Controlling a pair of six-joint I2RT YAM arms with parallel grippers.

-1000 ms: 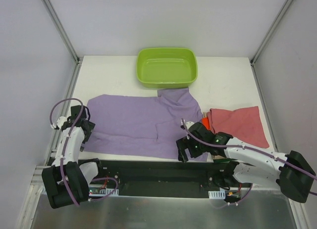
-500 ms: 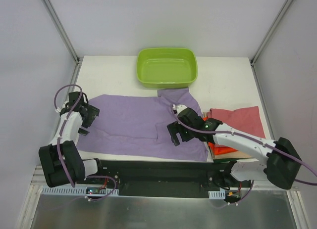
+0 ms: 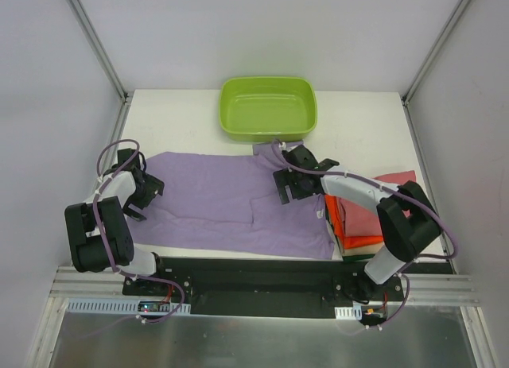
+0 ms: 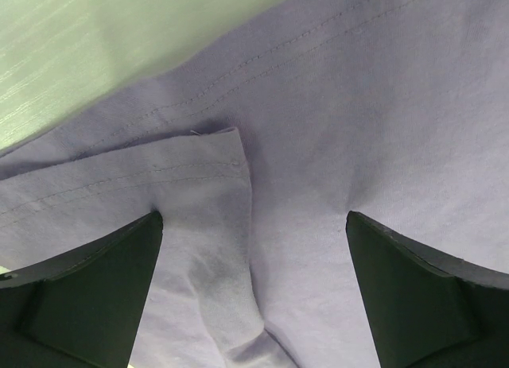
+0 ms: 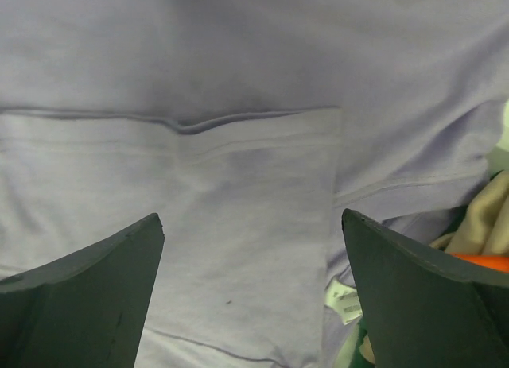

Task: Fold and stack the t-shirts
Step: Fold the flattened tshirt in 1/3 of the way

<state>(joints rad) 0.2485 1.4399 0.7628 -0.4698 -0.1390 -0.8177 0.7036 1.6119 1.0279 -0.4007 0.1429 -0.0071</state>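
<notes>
A large lilac t-shirt [image 3: 215, 197] lies spread flat across the table, a sleeve flap [image 5: 238, 193] folded over its body. My left gripper [image 3: 148, 190] stands open over the shirt's left edge; the left wrist view shows a hemmed corner [image 4: 215, 157] between its fingers [image 4: 87, 296]. My right gripper [image 3: 288, 185] hovers open over the shirt's upper right part, with nothing between its fingers [image 5: 421, 296]. A dusty rose-red t-shirt [image 3: 372, 215] rests on a bright orange one [image 3: 354, 242] at the right, partly hidden by the right arm.
A lime-green tub [image 3: 269, 107] stands at the back middle of the white table [image 3: 183, 122]. A white garment label [image 5: 342, 298] shows at the lilac shirt's edge. Metal frame posts rise at both back corners.
The right gripper has travelled from the shirt's near edge to its upper right part. The left gripper has shifted slightly away from the near edge, onto the shirt's left side.
</notes>
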